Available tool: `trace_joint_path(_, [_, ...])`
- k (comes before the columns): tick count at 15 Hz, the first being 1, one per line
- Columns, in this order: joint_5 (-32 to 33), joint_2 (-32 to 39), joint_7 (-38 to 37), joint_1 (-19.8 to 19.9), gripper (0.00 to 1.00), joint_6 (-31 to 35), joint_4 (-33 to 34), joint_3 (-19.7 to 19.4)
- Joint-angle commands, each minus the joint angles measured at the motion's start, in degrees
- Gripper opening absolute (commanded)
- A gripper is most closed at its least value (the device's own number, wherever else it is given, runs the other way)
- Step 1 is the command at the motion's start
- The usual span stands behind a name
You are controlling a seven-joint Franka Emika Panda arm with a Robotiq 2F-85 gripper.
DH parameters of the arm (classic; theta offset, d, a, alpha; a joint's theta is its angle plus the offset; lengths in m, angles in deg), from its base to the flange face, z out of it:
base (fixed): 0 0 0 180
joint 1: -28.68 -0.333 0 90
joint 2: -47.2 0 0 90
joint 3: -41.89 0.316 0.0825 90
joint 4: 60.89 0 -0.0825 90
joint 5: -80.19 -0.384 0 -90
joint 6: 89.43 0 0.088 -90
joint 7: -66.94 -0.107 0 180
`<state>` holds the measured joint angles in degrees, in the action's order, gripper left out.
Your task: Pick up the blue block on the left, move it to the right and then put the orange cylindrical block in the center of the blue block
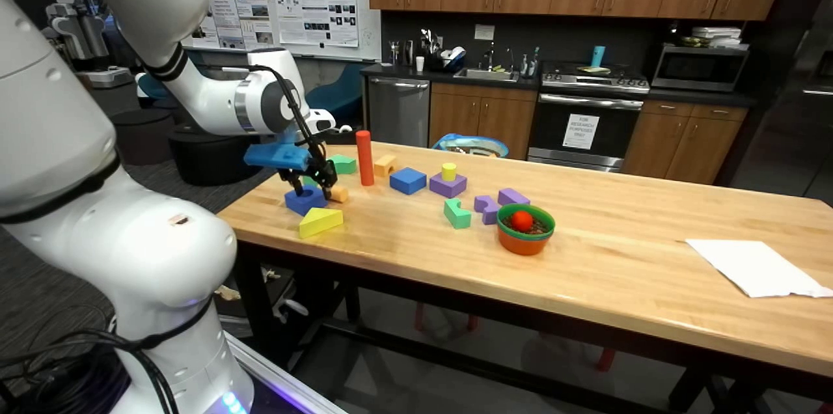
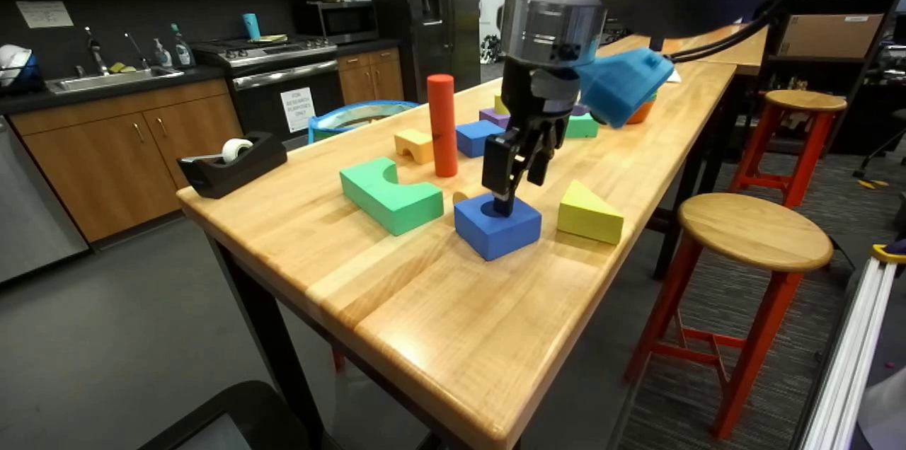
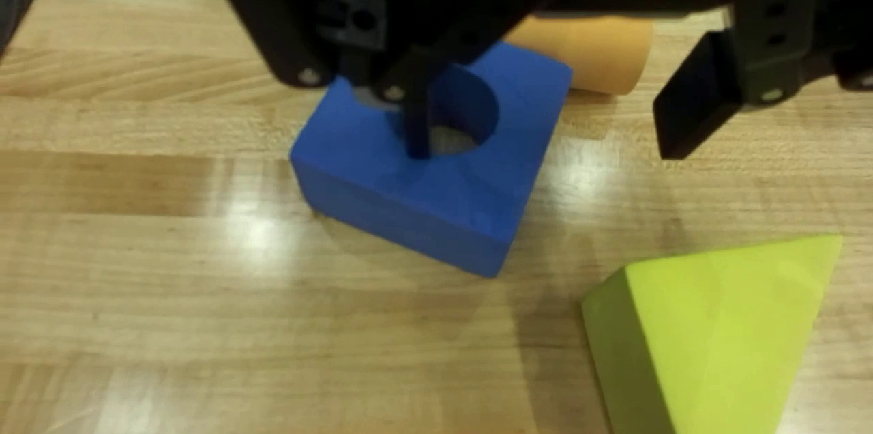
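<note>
The blue block [image 1: 300, 203] is low, with a round hole in its top, and lies flat near the table's end. It also shows in an exterior view [image 2: 495, 236] and the wrist view [image 3: 436, 198]. My gripper [image 3: 548, 147] is open and empty, low over the block. One finger [image 3: 417, 123] is at the hole; I cannot tell whether it enters or touches it. The other finger [image 3: 699, 96] is past the block's side, above the table. The orange cylindrical block [image 1: 365, 160], short and light orange, lies against or close to the blue block; it also shows in an exterior view [image 2: 442, 126].
A tall red cylinder stands upright behind the gripper. A yellow wedge [image 3: 730, 331] lies near the blue block. A green arch block [image 2: 393, 201], a plain blue block [image 1: 408, 181] and a tape dispenser [image 2: 237, 163] stand around. A bowl [image 1: 522, 245] is further along.
</note>
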<state>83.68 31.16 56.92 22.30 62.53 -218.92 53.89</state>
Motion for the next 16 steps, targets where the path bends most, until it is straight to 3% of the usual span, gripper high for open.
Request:
trace_joint_path(1, [1.5, 0.2, -1.9, 0.3, 0.84, -0.7, 1.1, 0.7])
trace_joint_path(16, [1.9, 3.3, -2.4, 2.2, 0.79, -1.1, 2.9, -0.2])
